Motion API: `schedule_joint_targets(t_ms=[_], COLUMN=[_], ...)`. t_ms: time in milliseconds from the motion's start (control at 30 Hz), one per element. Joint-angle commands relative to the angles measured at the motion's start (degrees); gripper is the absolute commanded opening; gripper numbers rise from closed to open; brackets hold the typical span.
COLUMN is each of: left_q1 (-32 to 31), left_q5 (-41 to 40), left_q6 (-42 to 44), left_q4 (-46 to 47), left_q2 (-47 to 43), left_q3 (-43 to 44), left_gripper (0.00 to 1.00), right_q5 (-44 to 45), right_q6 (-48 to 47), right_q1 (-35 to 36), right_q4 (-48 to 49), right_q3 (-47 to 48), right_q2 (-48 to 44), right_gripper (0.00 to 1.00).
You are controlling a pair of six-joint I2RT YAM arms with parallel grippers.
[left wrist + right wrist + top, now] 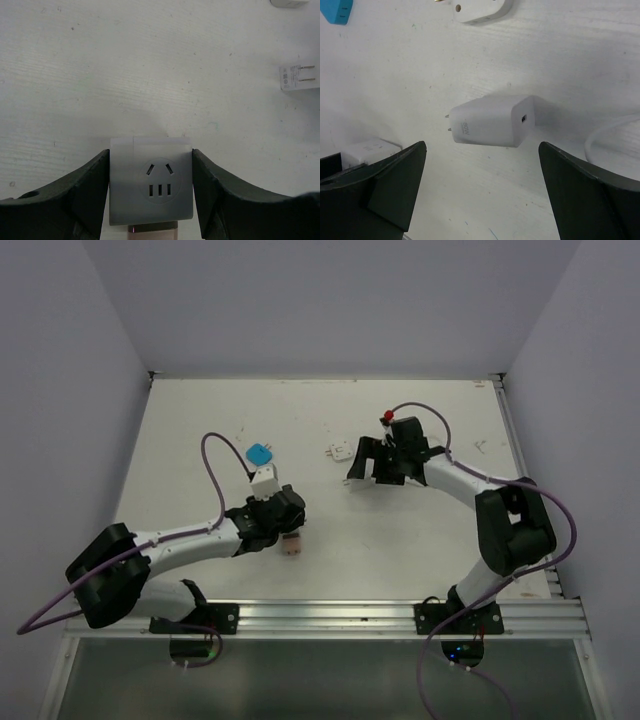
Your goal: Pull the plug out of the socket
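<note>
Tabletop [400, 540] white, scuffed, socket [150, 190] in left pincer [151, 170], grey walls [330, 300] around

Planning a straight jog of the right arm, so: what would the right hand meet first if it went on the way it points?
Most likely the white rectangular charger block lying on the table, straight ahead between the fingers of the open right hand. How far off is unclear.

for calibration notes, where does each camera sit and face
top external: above and behind the bases, facing down at the table; left arm, right arm show
left wrist: faces the socket clamped in its jaws
right wrist: faces down at the charger plug between open jaws
shared: top and left wrist both show the socket
</note>
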Motion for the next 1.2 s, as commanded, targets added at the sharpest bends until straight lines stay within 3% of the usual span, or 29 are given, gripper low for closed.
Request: schedule_joint_targets(t_ms=[0, 133, 333, 700, 900, 1000, 1100, 1167], left_q1=[0.4, 0.5, 0.5, 0.4, 0.3, 0.2, -0.2, -0.2], left_q5=[-0.1, 0.5, -0.7, -1.6, -1.7, -1.3, -1.6, -1.6], left_q6=[-2.9, -2.9, -5.6, -13.1, -13.7, -14.0, -14.7, -15.3], left_q4=[1.0, 1.3, 0.6, 0.1, 0.7, 0.7, 0.9, 1.5], left_q2=[0.3, 0.3, 0.7, 8.2, 10.4, 10.3, 9.3, 8.6], left_q3=[2.8, 3.3, 4.8, 7.2, 8.3, 8.2, 7.5, 6.6], left_gripper=[0.33, 0.34, 0.57, 0.63, 0.63, 0.72, 0.71, 0.65], right_q5=[5.5, 5.1, 5.0, 0.7, 0.5, -0.9, -2.2, -2.7], right_q6=[-3.2, -4.3, -5.9, -6.9, -7.4, -0.5, 6.9, 10.2], right_q1=[-0.1, -0.1, 0.0, 0.4, 6.8, 8.6, 9.1, 9.8], right_q4=[-2.8, -3.6, -2.3, -1.4, 1.7, 7.5, 15.6, 21.3], right_q3=[-0.6, -2.1, -5.9, -14.0, -18.1, -23.9, -28.5, -30.1], right_q2=[-3.7, -5.3, -12.7, -24.4, -26.1, -27.0, -28.2, -28.9], right_gripper=[0.99, 0.99, 0.99, 0.99, 0.99, 0.99, 0.98, 0.97])
